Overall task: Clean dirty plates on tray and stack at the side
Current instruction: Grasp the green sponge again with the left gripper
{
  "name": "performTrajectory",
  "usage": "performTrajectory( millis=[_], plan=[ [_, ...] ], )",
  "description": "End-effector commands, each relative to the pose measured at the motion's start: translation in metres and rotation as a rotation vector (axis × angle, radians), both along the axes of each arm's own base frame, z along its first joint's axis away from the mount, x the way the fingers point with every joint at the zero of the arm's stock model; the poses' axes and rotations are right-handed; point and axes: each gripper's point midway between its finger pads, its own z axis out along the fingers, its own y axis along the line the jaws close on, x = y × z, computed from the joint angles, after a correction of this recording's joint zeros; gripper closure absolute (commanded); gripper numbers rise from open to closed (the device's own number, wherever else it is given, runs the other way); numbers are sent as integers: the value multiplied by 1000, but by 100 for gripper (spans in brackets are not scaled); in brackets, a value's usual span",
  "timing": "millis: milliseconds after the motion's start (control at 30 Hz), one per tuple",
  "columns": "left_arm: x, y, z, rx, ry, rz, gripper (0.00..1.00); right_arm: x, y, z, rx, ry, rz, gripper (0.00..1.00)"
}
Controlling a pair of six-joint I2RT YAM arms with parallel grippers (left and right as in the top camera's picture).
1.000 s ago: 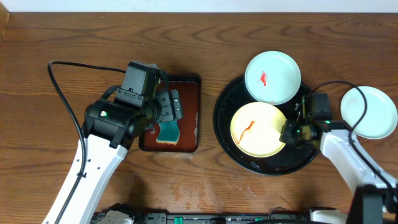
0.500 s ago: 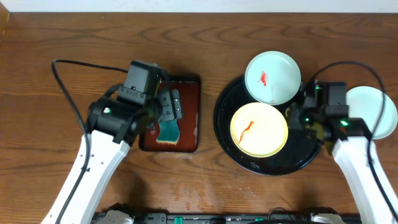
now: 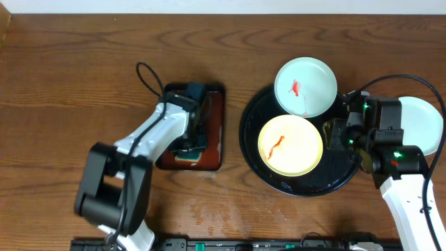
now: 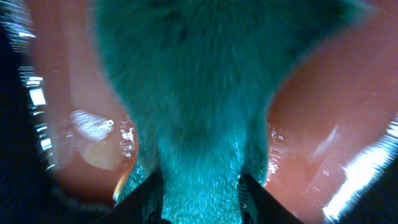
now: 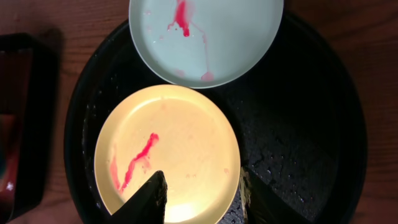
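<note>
Left gripper lower, sponge between jaws

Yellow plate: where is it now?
Overhead, the yellow plate lies right of centre on the near half of the black tray, just below the smeared white plate; the right pincer hovers over its right edge.

Wooden desk, dark brown. Bears a round black tray right of centre, a reddish-brown rectangular tray just left of it, a white plate far right.
</note>
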Motion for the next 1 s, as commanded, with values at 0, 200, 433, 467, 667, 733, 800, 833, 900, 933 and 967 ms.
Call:
performTrajectory(
  millis=[0, 200, 433, 467, 667, 733, 800, 833, 900, 933, 967],
  plan=[
    [-8, -1, -24, -1, 79, 7, 65, 2, 3, 1, -2, -2, 20, 64],
    [6, -5, -15, -15, 46, 2, 93, 2, 3, 0, -2, 0, 20, 64],
    [30, -14, 47, -60, -77, -16, 49, 2, 3, 0, -2, 0, 20, 64],
    [39, -13, 57, -59, -138, -57, 46, 2, 3, 0, -2, 0, 20, 64],
    [49, 7, 45, 66, -189, -61, 46, -2, 1, -3, -10, 22, 12, 62],
    [47, 9, 29, 77, -172, -61, 47, -5, -2, -6, -20, 42, -3, 61],
    [45, 9, 13, 79, -152, -59, 51, -6, -7, -11, -33, 66, -32, 60],
    [44, 8, 6, 77, -141, -59, 56, -7, -9, -15, -43, 80, -44, 60],
    [42, 6, -3, 68, -117, -61, 64, -8, -14, -22, -59, 111, -66, 59],
    [42, 6, -7, 70, -110, -61, 66, -8, -16, -27, -65, 131, -81, 59],
    [42, 6, -10, 72, -105, -62, 67, -8, -17, -32, -67, 154, -95, 59]
  ],
)
